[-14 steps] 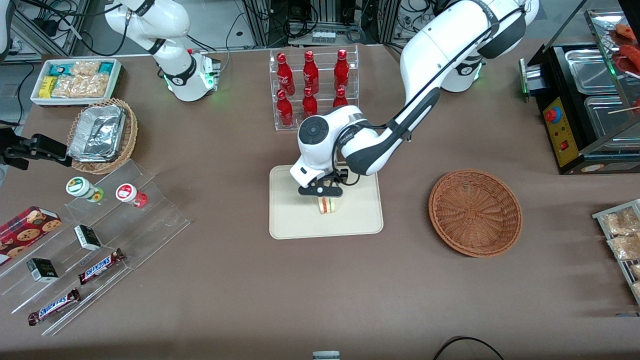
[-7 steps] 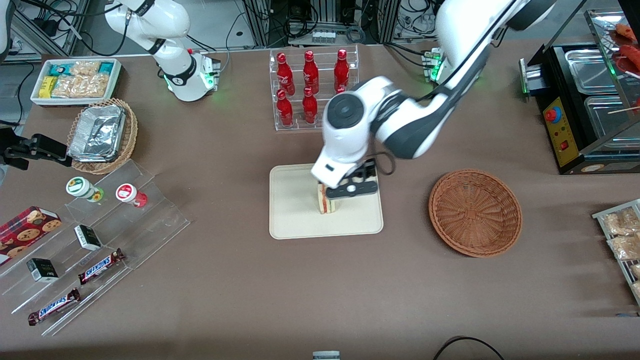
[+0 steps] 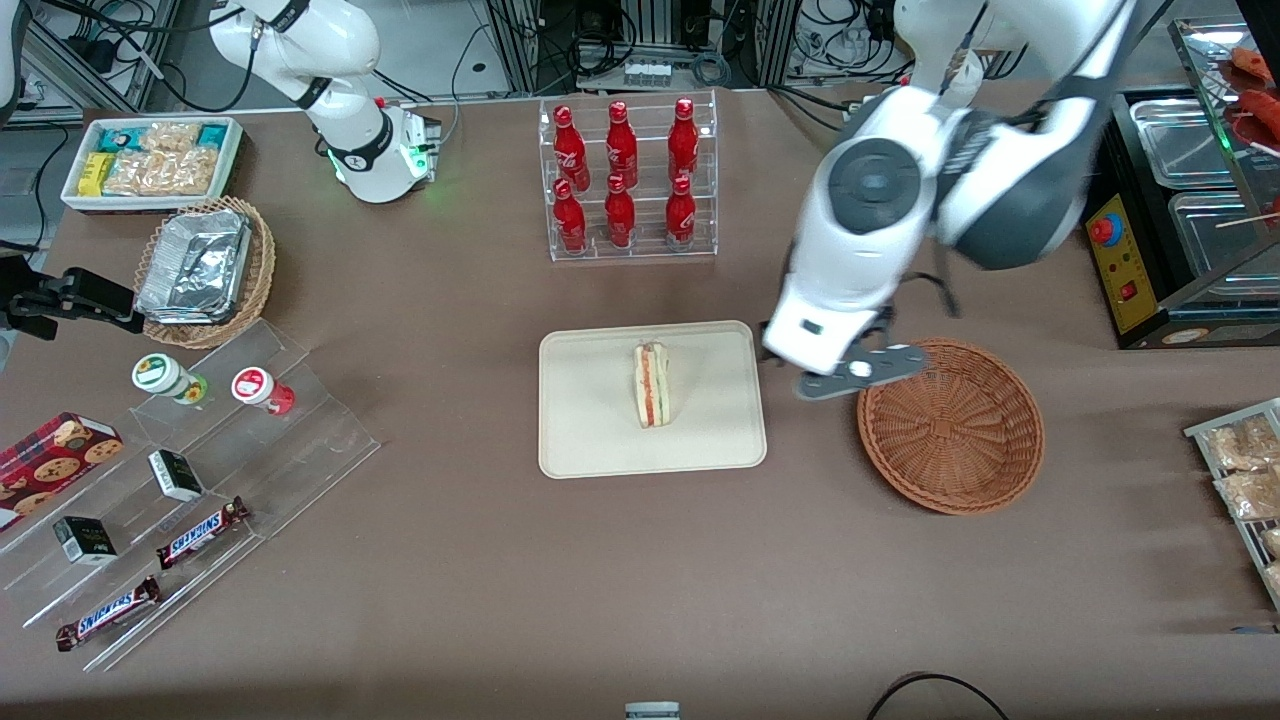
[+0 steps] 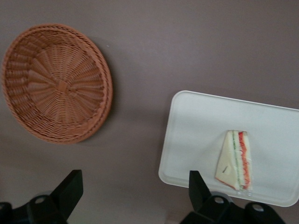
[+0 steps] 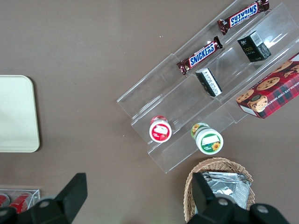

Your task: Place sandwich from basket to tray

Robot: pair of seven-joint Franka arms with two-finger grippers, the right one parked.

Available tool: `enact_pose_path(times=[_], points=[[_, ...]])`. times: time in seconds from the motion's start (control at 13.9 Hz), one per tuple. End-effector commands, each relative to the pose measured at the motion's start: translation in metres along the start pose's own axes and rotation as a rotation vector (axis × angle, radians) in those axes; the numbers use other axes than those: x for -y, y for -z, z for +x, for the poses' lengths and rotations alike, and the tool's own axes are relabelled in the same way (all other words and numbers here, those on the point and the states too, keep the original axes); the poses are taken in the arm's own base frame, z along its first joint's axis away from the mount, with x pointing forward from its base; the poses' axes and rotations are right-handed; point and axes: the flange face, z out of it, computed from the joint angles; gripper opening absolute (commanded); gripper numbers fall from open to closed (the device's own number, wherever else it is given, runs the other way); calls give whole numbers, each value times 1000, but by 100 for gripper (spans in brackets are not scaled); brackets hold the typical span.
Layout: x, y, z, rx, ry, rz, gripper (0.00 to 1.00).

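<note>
The sandwich (image 3: 651,384), a pale bread wedge with red and green filling, lies on the cream tray (image 3: 590,430) near its middle. It also shows in the left wrist view (image 4: 235,159) on the tray (image 4: 196,130). The reddish-brown wicker basket (image 3: 950,425) stands empty beside the tray, toward the working arm's end; it shows in the left wrist view too (image 4: 56,84). My left gripper (image 3: 848,372) is raised above the table between the tray and the basket, open and empty, with its black fingers (image 4: 70,186) spread wide over bare table.
A clear rack of red bottles (image 3: 625,175) stands farther from the front camera than the tray. A black food warmer (image 3: 1170,200) is at the working arm's end. Acrylic snack steps (image 3: 190,470), a tan basket with foil containers (image 3: 205,270) and a white snack bin (image 3: 150,160) lie toward the parked arm's end.
The gripper let go of the sandwich, which now lies on the tray, then rose and moved sideways from over the tray to the basket's rim.
</note>
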Motion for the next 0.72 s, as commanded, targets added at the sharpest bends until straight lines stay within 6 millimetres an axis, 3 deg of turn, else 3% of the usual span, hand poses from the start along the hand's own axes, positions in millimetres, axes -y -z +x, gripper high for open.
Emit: enact_pose_path(times=[0.0, 0.36, 0.65], points=[[46, 26, 1, 15, -30, -4, 100], [119, 58, 18, 26, -69, -33, 100], [168, 70, 24, 48, -107, -19, 100]])
